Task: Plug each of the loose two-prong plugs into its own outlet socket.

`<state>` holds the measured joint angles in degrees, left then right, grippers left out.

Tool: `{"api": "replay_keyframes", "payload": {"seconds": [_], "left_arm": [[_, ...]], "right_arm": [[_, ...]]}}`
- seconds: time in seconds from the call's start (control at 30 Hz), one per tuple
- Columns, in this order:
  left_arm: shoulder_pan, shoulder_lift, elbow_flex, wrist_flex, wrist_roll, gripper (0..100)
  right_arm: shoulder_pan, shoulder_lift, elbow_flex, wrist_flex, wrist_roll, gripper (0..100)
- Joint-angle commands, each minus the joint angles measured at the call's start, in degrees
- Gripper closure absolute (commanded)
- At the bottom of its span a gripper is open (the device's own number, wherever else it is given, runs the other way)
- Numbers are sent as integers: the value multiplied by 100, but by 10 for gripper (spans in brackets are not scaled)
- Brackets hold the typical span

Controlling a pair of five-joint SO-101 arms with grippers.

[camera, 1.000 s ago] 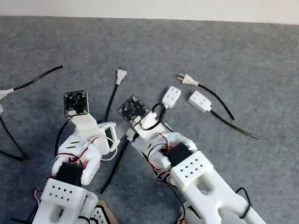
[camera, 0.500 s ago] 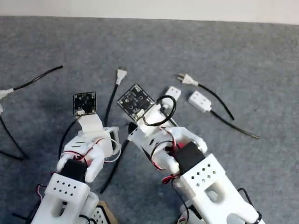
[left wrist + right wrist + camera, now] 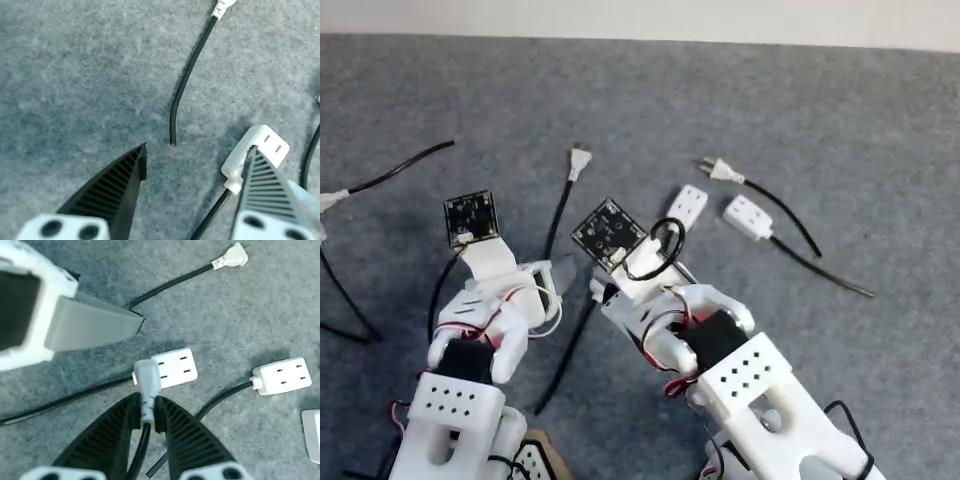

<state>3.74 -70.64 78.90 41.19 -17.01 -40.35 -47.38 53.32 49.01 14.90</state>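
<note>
Right wrist view: white, black-corded plug [image 3: 146, 377] tight in right tool [image 3: 146, 401]; left tool [image 3: 197, 149] wide, empty.

- On the table [image 3: 860, 120], between the two arms: near socket [image 3: 174, 369].
- In the right gripper [image 3: 147, 402], pinched between both fingers: held plug [image 3: 146, 382], tip at the near socket's cord end.
- Left of that socket, just beside it: left gripper [image 3: 197, 149].
- Ahead of the left gripper: far plug [image 3: 578, 158], cord trailing back.
- Ahead and right: middle socket [image 3: 688, 205], right socket [image 3: 748, 217] beside it.
- Beyond those two: right plug [image 3: 720, 170], cord running off rightward.
</note>
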Motion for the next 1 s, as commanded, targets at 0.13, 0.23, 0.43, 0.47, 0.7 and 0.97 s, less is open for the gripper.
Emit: {"api": "replay_keyframes", "payload": {"seconds": [0.13,0.23,0.43,0.47,0.7,0.97], "left_arm": [[971,-13,-198,-114,79,688],[1218,-13,-84,-123,79,688],[1262,-13,-57,-123,70,688],[1262,-13,-48,-123,70,688],[1376,-4,40,-105,53,688],[541,-40,-66,-123,44,688]], "right_arm": [[-40,-145,-180,-110,-132,994],[-40,-145,-330,-48,-141,994],[-40,-145,-787,277,-149,994],[-40,-145,-875,321,-149,994],[-40,-145,-1103,462,-158,994],[154,-136,-901,462,-149,994]]}}
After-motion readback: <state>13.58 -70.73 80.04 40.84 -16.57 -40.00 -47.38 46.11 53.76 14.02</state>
